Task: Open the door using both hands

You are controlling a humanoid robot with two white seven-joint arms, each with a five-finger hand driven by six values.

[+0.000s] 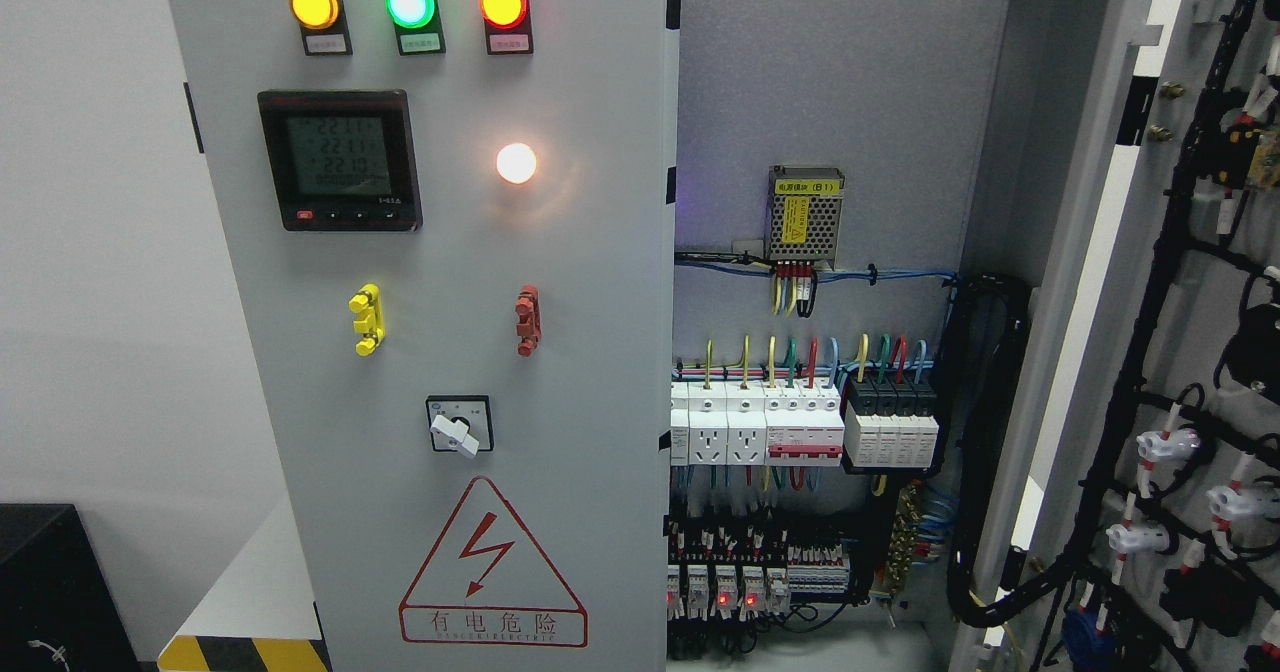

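Observation:
A grey electrical cabinet fills the head view. Its left door (440, 282) is closed and carries three indicator lamps, a digital meter (340, 160), a lit white lamp (516, 163), a yellow handle (367, 319), a red handle (528, 320), a rotary switch (459, 425) and a red warning triangle (490, 567). The right door (1180, 352) is swung wide open at the picture's right, its inner side covered in black wiring. The cabinet's interior (810, 402) shows breakers, sockets and coloured wires. Neither of my hands or arms is visible.
A white wall (100, 252) stands to the left of the cabinet. A black box (50, 592) sits at the lower left, beside a ledge edged with yellow-black hazard tape (240, 652). A thick black cable bundle (985, 452) runs down the interior's right side.

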